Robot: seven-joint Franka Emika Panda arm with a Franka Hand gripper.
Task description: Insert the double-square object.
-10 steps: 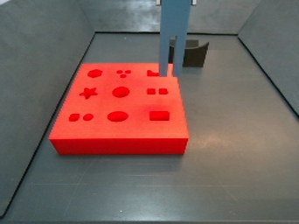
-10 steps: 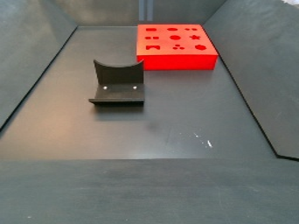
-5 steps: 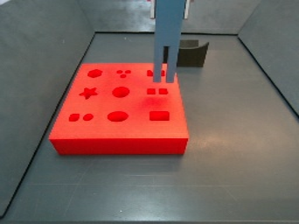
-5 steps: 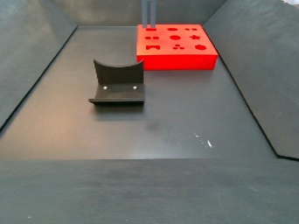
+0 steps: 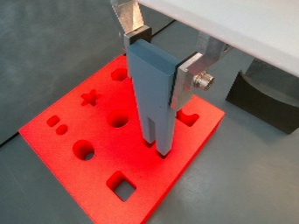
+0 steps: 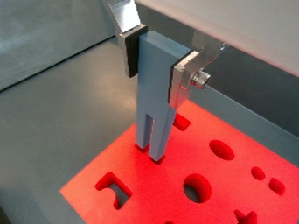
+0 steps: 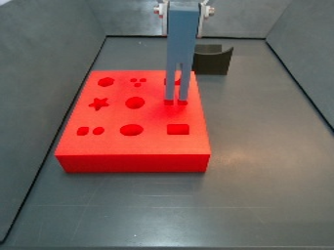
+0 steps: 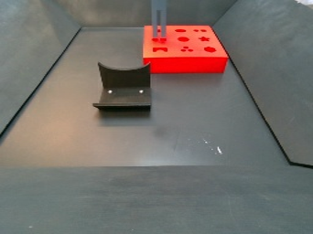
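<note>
My gripper (image 7: 183, 8) is shut on a tall blue-grey piece (image 7: 179, 54) whose lower end splits into two square prongs, the double-square object. Both wrist views show the silver fingers (image 5: 138, 35) clamping its upper part (image 6: 158, 96). It hangs upright over the red board (image 7: 117, 146), with the prong tips at or just above the board's surface, where the double-square hole lies. The piece hides that hole. In a side view the piece (image 8: 156, 23) stands over the board's far-right part.
The board has several other holes: a star (image 7: 100, 104), round holes (image 7: 135, 102), an oval (image 7: 131, 129) and a rectangle (image 7: 179, 128). The dark fixture (image 7: 213, 59) stands behind the board and also shows in a side view (image 8: 123, 87). Grey walls surround the floor.
The gripper has come down with the piece and shifted slightly toward the board's front. The prong tips are now lower, over the double-square hole.
</note>
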